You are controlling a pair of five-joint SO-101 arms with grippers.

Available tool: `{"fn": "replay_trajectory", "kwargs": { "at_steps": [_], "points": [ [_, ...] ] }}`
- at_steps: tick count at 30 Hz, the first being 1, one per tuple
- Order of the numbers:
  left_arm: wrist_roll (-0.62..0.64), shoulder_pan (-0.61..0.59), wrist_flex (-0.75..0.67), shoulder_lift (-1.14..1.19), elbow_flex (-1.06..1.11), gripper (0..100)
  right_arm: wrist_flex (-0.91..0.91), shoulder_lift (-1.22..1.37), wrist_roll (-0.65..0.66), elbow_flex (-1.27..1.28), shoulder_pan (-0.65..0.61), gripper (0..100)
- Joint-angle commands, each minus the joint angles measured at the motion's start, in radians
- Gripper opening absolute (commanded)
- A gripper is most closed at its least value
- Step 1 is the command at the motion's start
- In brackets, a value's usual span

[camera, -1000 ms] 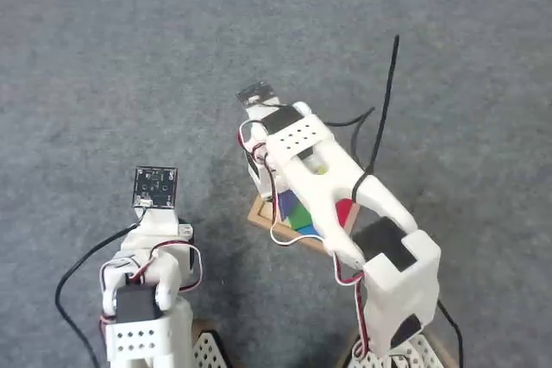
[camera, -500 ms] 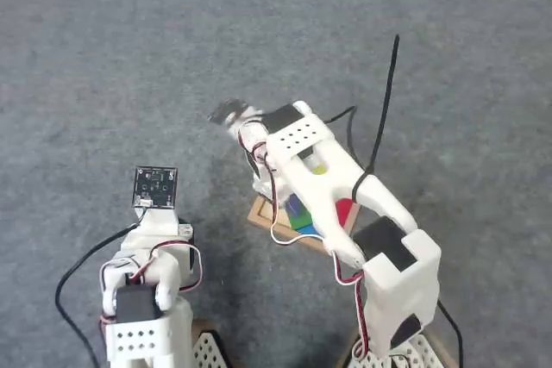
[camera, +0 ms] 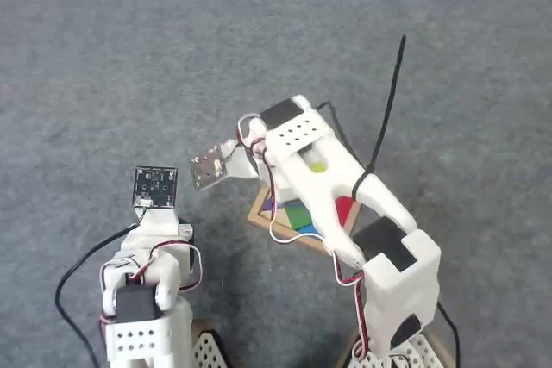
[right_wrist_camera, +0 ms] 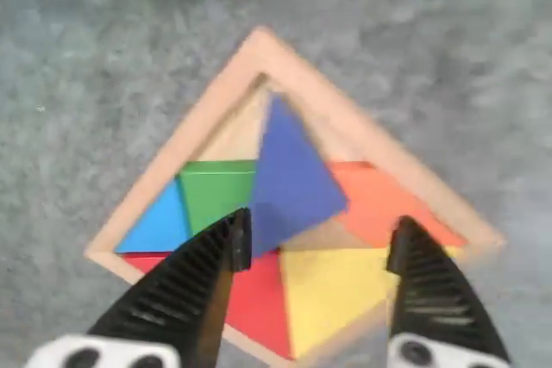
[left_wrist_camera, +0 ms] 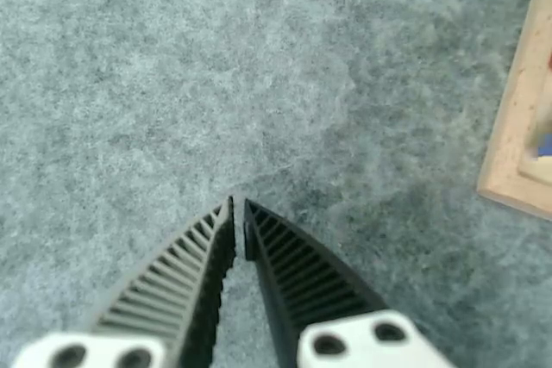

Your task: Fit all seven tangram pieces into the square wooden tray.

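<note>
Right gripper [right_wrist_camera: 321, 228] hangs open over the tray [right_wrist_camera: 172, 146]. The blue triangle [right_wrist_camera: 289, 170] lies skewed across the unfilled corner, apparently not seated. Best to nudge it square, then press flat. Left gripper [left_wrist_camera: 239, 204] is closed and empty, near the tray.

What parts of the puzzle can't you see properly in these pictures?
High view: the right arm covers most of the tray.
Left wrist view: the picture edge cuts the tray off.
Right wrist view: the fingers cover parts of the red piece and the yellow piece.
</note>
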Motion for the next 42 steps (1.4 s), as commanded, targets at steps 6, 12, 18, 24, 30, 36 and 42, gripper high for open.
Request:
{"fn": "replay_trajectory", "kwargs": {
  "at_steps": [6, 12, 18, 24, 30, 36, 42],
  "points": [
    [0.017, -0.003, 0.005, -0.017, -0.013, 2, 0.016, -0.019, -0.244, -0.218, 0.070, 24.0],
    [0.017, -0.003, 0.005, -0.017, -0.013, 2, 0.091, -0.022, -0.845, -0.241, 0.142, 0.2],
    [0.017, -0.003, 0.005, -0.017, -0.013, 2, -0.239, -0.211, -1.057, 0.057, 0.039, 0.6],
    [0.017, -0.003, 0.005, -0.017, -0.013, 2, -0.618, -0.450, -1.079, 0.519, -0.068, 0.6],
    [0.017, -0.003, 0.005, -0.017, -0.013, 2, -0.641, -0.377, -1.077, 0.537, -0.104, 0.7],
    [0.017, -0.003, 0.005, -0.017, -0.013, 2, -0.664, -0.285, -1.071, 0.540, -0.133, 0.7],
    [0.017, -0.003, 0.005, -0.017, -0.013, 2, -0.608, -0.266, -1.068, 0.545, -0.131, 0.7]
  ]
}}
